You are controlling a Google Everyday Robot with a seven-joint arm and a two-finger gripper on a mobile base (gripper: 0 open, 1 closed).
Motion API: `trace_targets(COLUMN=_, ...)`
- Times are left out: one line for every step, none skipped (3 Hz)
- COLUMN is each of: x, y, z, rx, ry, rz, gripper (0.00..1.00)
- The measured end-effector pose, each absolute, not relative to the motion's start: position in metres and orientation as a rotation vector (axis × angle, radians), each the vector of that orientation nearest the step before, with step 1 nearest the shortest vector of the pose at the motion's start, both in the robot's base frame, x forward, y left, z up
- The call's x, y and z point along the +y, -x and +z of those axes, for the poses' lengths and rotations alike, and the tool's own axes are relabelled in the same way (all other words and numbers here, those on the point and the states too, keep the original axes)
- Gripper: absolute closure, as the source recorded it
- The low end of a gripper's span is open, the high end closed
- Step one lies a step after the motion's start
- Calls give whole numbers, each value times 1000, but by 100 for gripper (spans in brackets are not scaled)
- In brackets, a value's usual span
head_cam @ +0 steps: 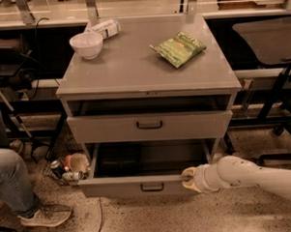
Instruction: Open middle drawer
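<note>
The grey metal cabinet (143, 65) has two drawer fronts in view. The upper one (112, 128), the widest, stands slightly out and has a black handle. Below it, the middle drawer (114, 187) is pulled well out, and its dark inside (152, 158) shows. Its small black handle (152, 187) is at the centre of the front. My gripper (188, 179) is at the right end of that drawer's front, against its top edge. The white arm (254, 176) reaches in from the lower right. Any lower drawer is hidden.
On the cabinet top stand a white bowl (86, 45), a white bottle lying down (104, 28) and a green chip bag (178, 49). Cans and rubbish (69, 168) lie in a wire basket left of the drawer. A person's leg and shoe (23, 200) are at the lower left. A black chair (270, 40) is at the right.
</note>
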State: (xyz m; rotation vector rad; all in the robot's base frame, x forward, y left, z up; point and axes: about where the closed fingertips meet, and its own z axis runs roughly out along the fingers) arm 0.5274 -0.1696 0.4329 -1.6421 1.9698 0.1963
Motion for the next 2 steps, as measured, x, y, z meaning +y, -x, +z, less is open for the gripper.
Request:
trace_targets(x=-170, y=-528, z=433, rx=1970, ry=1642, rz=196, gripper=100)
trace_targets(x=-178, y=-491, z=428, rx=2029, ry=1600, rz=240, gripper=100)
